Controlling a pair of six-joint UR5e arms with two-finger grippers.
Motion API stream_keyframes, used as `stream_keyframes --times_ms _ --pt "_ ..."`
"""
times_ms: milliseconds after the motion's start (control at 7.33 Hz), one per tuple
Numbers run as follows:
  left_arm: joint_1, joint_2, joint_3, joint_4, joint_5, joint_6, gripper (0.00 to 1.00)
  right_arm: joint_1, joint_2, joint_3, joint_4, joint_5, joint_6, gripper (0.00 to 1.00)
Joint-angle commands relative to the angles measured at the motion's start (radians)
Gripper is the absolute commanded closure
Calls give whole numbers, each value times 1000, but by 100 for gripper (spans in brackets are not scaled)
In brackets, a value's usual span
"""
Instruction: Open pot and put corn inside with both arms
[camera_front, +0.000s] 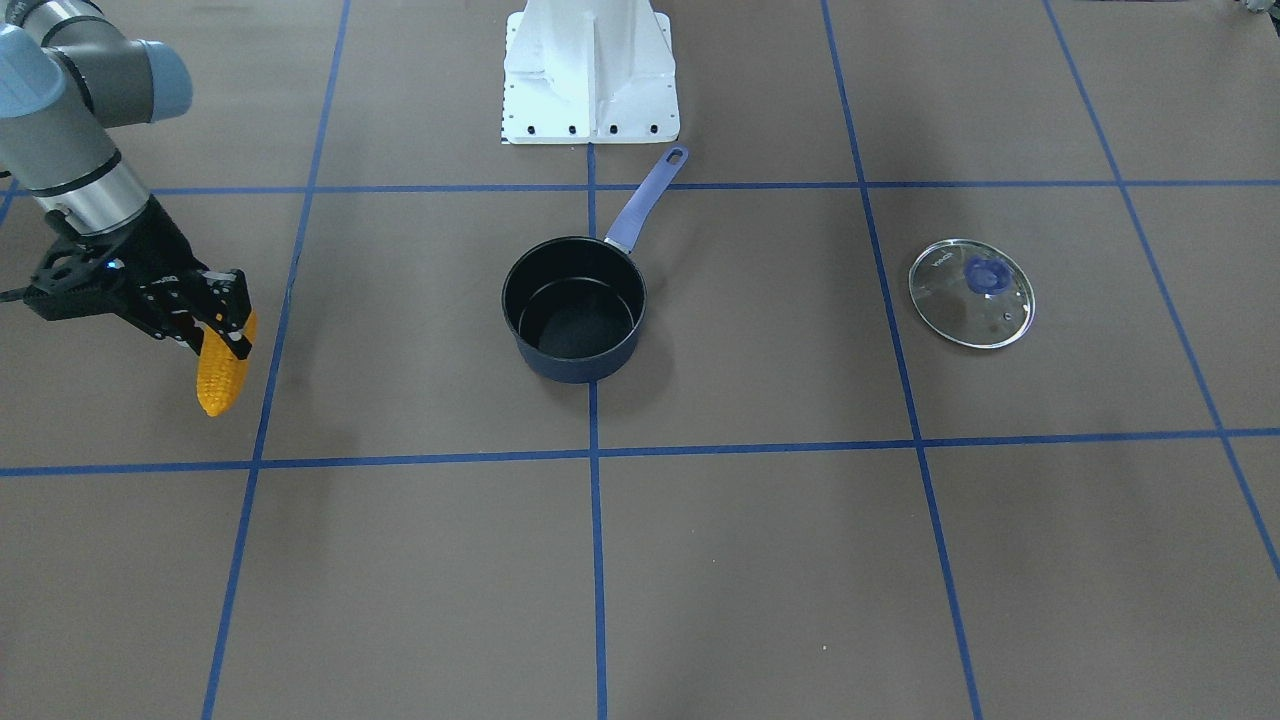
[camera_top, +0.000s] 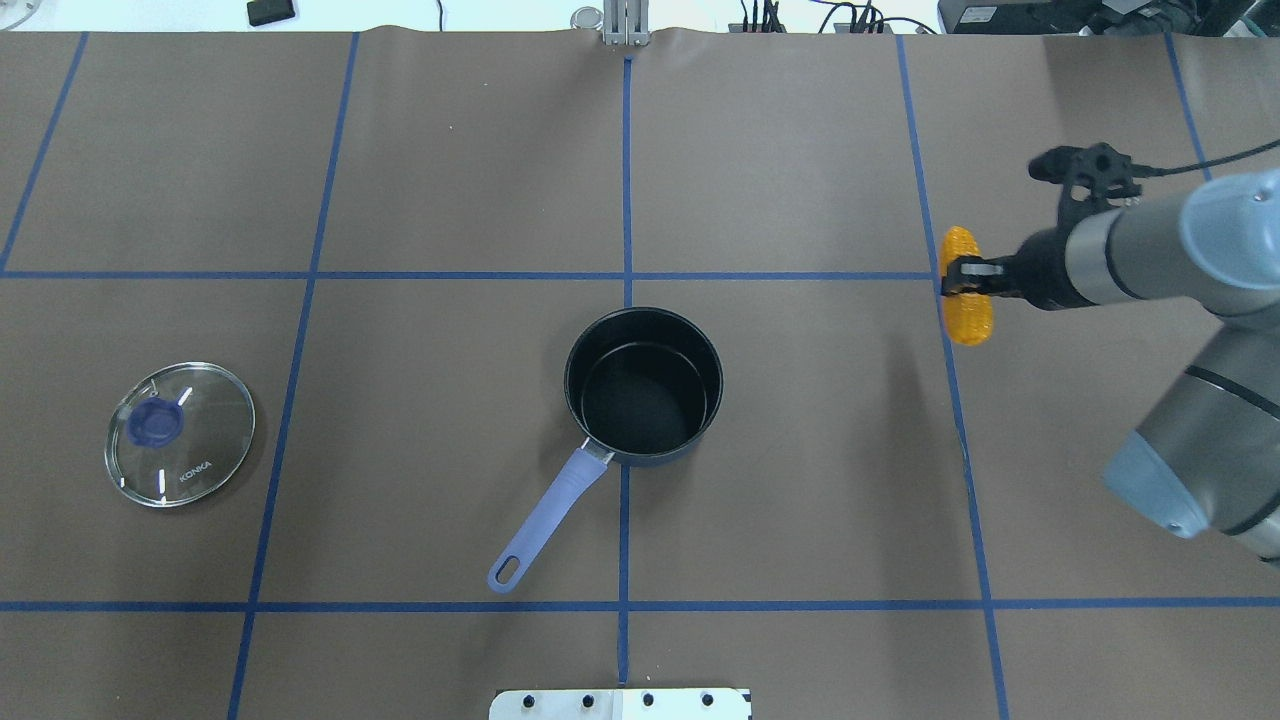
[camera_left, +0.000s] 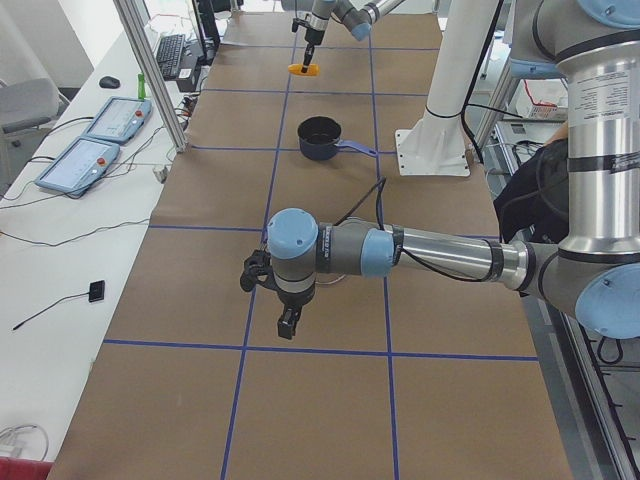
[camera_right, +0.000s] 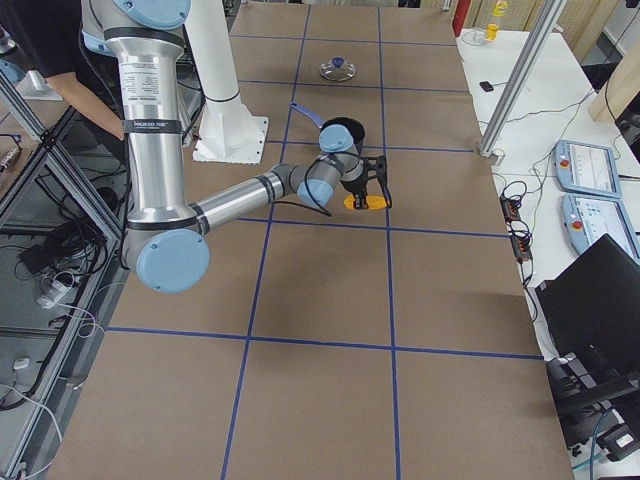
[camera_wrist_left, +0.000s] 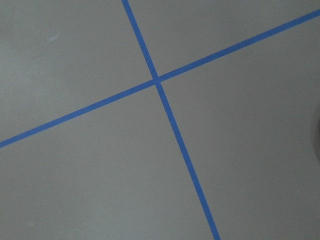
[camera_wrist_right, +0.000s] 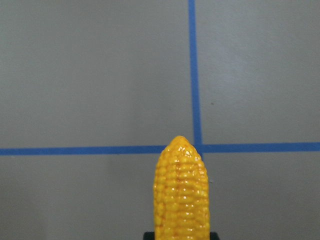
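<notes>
yellow corn (camera_top: 968, 318) in right jaws, pot (camera_top: 643, 395) overhead

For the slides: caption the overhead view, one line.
Right gripper holds the yellow bumpy corn cob; the dark blue-handled metal saucepan sits open mid-table, round glass lid set aside.

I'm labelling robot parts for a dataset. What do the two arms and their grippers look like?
The right arm and the left arm are round silver-grey tubes with light blue joint caps and black rings. The right gripper is black, with an openwork frame and a black cable trailing off. The left gripper is black, with a looped cable at its wrist.
</notes>
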Motion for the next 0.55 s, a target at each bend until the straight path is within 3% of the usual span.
stream_keyframes --times_ms 0,136,409 --pt "1 17 0 -5 -52 -70 1 -87 258 17 -276 -49 111 100" --pt "1 17 0 -5 -48 -72 1 -171 352 7 -370 -140 160 100" --pt "1 15 2 -5 -46 -72 1 -334 467 -64 -394 -315 271 100"
